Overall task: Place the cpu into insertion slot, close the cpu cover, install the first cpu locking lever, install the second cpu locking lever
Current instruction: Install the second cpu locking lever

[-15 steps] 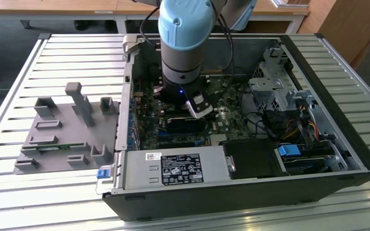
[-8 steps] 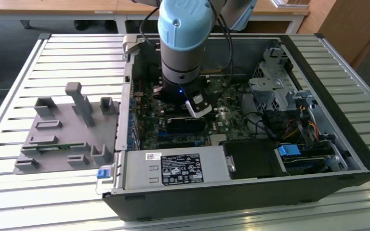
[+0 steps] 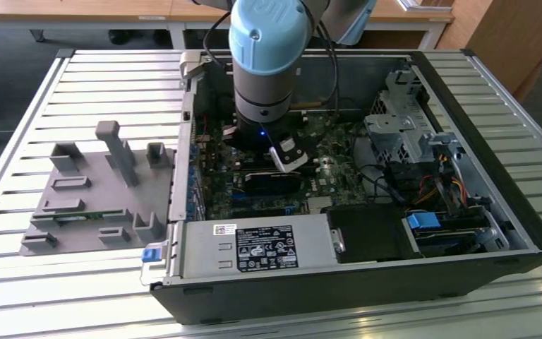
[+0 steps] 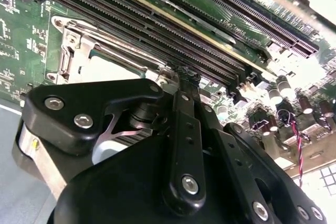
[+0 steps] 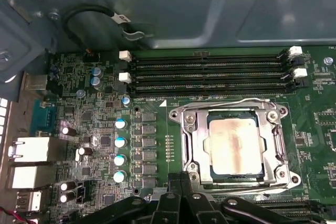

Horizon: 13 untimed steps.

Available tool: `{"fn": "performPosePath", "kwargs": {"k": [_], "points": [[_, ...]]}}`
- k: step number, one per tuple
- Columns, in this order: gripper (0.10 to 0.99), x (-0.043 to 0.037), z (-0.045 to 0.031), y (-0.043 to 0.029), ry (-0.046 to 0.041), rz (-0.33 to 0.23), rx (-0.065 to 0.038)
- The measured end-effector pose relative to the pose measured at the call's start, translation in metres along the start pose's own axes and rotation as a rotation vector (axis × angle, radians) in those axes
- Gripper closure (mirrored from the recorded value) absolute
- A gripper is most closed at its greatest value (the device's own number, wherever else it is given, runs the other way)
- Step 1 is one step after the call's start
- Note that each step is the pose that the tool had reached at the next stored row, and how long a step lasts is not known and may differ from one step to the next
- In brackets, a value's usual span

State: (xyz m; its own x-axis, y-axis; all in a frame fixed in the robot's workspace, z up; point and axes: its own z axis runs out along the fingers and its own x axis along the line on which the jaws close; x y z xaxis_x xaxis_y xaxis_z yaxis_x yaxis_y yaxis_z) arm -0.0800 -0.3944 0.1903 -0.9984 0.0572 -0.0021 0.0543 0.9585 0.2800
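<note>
Arm down inside the open computer case [image 3: 459, 212], gripper [image 5: 181, 179] at the socket edge; chip seated, cover down.

First wrist view: the cpu [image 5: 234, 146] lies flat in the insertion slot [image 5: 231, 182], with the cpu cover [image 5: 191, 140] folded down around it, so placing and closing look done. One wire locking lever [image 5: 231, 102] runs along the frame's edge on the memory-slot side and looks latched; another [image 5: 247, 186] lies along the edge nearest the gripper; whether that one is hooked I cannot tell. Jaws look closed, tips together, gripping nothing visible, just beside the frame's near edge. Room is tight: the memory slots [image 5: 210, 74] flank one side, capacitors [image 5: 120, 142] stand near another, case walls enclose all. In the exterior view, a grey fixture tray [image 3: 92, 198] sits on the slatted worktop [image 3: 497, 106], well apart.
</note>
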Motion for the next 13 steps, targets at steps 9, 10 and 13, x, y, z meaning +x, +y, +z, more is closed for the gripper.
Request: {"fn": "performPosePath", "kwargs": {"k": [9,10,13], "points": [[0.980,0.0003,-0.0063,0.0019,-0.0003,0.000,0.002],[0.980,0.0004,-0.0075,0.0023,-0.0003,0.000,0.002],[0.980,0.0004,-0.0134,0.0040,-0.0002,0.000,0.002]]}}
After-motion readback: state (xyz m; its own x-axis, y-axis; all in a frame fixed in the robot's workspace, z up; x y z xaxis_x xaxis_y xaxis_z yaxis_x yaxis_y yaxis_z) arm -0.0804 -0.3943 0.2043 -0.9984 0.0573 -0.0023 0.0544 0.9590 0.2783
